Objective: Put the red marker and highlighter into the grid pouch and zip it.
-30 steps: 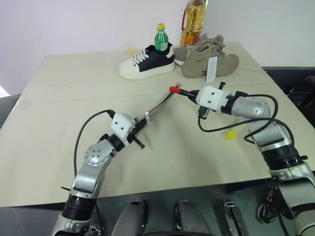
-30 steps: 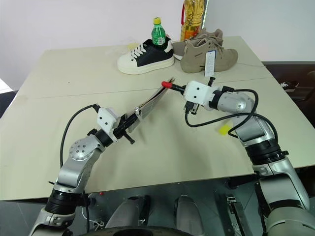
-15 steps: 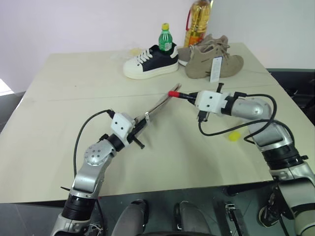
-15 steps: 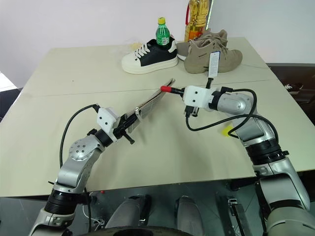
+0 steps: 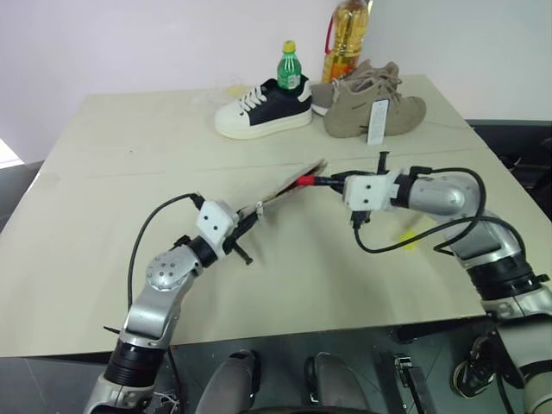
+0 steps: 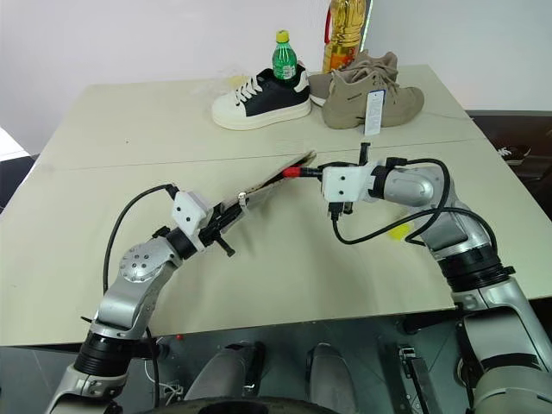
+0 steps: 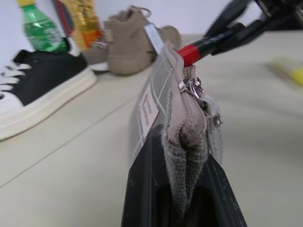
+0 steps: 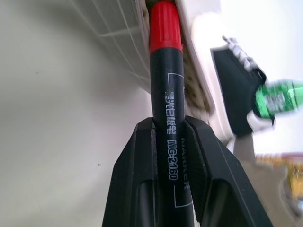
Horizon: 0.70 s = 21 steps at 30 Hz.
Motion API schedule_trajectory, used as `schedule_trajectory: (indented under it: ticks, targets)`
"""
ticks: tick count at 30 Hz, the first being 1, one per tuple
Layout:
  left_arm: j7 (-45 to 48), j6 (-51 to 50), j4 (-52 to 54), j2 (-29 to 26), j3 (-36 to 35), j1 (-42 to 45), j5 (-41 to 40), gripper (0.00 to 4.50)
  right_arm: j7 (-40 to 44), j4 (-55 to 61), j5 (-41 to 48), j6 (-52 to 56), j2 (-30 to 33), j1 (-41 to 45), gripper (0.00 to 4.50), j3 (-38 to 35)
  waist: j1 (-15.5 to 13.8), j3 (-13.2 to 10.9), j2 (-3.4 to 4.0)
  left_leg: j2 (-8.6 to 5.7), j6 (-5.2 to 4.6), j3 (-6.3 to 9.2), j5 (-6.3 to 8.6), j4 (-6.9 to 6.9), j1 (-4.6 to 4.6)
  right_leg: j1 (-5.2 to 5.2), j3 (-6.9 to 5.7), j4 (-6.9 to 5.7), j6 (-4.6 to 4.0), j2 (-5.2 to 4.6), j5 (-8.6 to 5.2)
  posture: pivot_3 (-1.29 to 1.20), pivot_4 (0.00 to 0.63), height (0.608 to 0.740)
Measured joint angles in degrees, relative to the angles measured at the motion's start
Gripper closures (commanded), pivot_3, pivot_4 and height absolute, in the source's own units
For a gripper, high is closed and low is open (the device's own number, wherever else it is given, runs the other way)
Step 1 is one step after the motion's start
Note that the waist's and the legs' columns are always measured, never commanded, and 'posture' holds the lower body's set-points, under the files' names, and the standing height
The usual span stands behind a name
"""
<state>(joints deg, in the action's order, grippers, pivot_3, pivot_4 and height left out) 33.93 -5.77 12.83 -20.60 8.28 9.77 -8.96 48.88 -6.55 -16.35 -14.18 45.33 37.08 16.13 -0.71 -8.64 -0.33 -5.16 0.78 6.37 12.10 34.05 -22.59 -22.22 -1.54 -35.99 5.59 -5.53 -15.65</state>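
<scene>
My left gripper point(image 5: 247, 218) is shut on one end of the grey grid pouch point(image 5: 286, 185) and holds it off the table, edge up, zipper pull point(image 7: 193, 88) near the fingers. The pouch slants up toward my right gripper point(image 5: 333, 181), which is shut on the red marker point(image 8: 165, 90). The marker lies nearly level. Its red tip point(image 6: 293, 172) meets the pouch's far end; I cannot tell whether it is inside. The yellow highlighter point(image 5: 408, 236) lies on the table under my right forearm.
At the table's far side stand a white and black sneaker point(image 5: 259, 109) with a green bottle point(image 5: 291, 67) in it, two tan shoes point(image 5: 373, 103) and an oil bottle point(image 5: 345, 39). The table's right edge point(image 5: 509, 185) runs close to my right arm.
My right gripper has rolled and sunk a little, bringing the marker nearly level against the pouch's far end. The pouch now slants less steeply. The left hand stayed in place.
</scene>
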Motion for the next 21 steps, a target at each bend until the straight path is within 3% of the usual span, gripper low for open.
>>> schedule_trajectory:
  ticks: [6,12,13,18,21]
  targets:
    - [5.59,0.27,0.91,-3.61,2.40,0.59,0.30,4.50,2.73,0.87,-3.03,-10.15,0.31,1.82,4.20,3.89,0.02,0.00,0.00,0.02,0.00,0.00,0.00,0.00,0.01,0.00,0.00,-0.01,0.00,0.01,0.00,0.00,0.150,0.738]
    - [8.59,0.34,0.90,-4.11,3.06,2.04,0.44,4.50,4.98,1.87,-2.97,-12.52,-1.77,1.84,4.20,5.29,-0.05,0.00,0.00,0.00,0.00,0.02,0.00,0.01,0.01,0.01,0.00,-0.01,0.00,0.00,0.00,0.00,0.150,0.738]
    - [8.74,0.35,0.89,-4.04,3.22,2.08,0.44,4.50,5.04,1.85,-2.97,-12.56,-1.89,1.83,3.19,5.37,-0.06,0.00,0.00,0.00,0.01,0.02,0.00,0.02,0.01,0.02,0.00,-0.01,0.00,0.00,0.00,0.00,0.150,0.738]
    - [8.43,0.39,0.86,-3.65,3.27,2.46,0.54,4.50,5.08,1.81,-1.21,-11.74,-1.86,1.84,0.85,4.49,-0.01,0.00,-0.01,0.00,0.00,0.02,0.00,0.02,0.01,0.00,0.01,-0.01,0.00,0.00,0.00,0.00,0.150,0.738]
    - [7.03,0.85,0.52,-2.76,3.24,2.41,1.11,4.50,6.35,2.62,5.03,-4.48,-1.55,1.06,0.85,-0.16,-0.12,0.00,-0.01,0.00,0.00,0.03,0.00,0.06,0.00,0.03,0.01,-0.01,-0.01,-0.01,0.00,0.00,0.150,0.738]
